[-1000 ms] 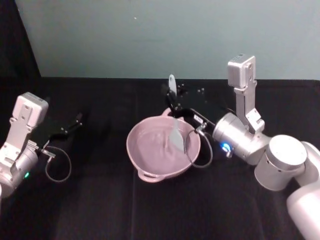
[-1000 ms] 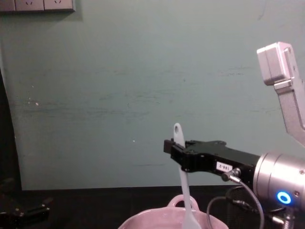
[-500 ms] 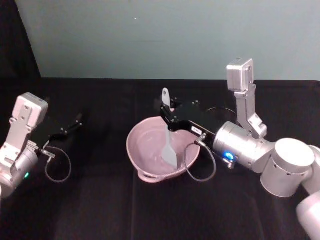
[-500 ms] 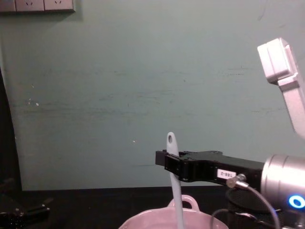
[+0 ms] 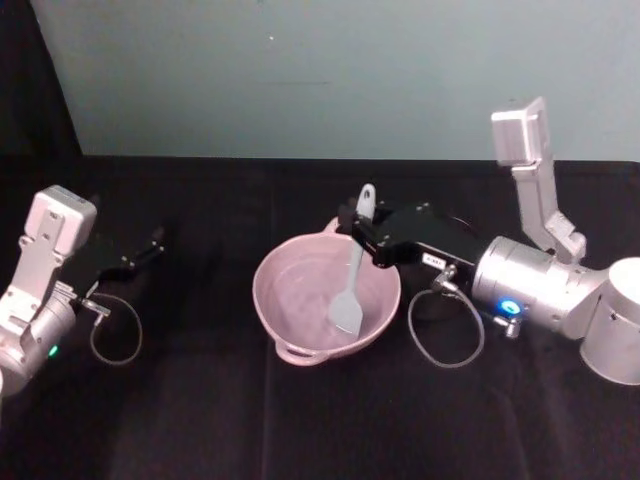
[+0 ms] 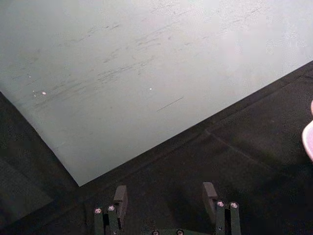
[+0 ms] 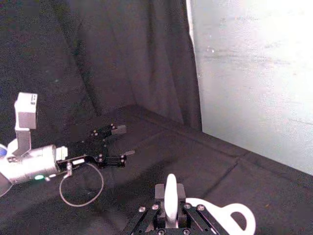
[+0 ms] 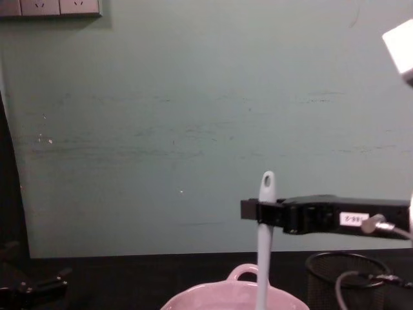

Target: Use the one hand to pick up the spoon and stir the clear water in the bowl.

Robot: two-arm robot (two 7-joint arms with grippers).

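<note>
R-ARM: black slim two-fingered right gripper, small white label | silver cylindrical right wrist, blue glowing ring, grey looped cable, white boxy camera housing | L-ARM: black two-fingered left gripper, small silver screws | silver left wrist, green light, thin grey cable loop, white box

The right claw, pinching the spoon, has swung back toward the robot's right after its sweep to the left, and its wrist has drawn away from the bowl. The spoon's blade has slid nearer the robot inside the bowl, and its handle now leans right. In the chest view the wire-mesh cup has come clear of the wrist.
</note>
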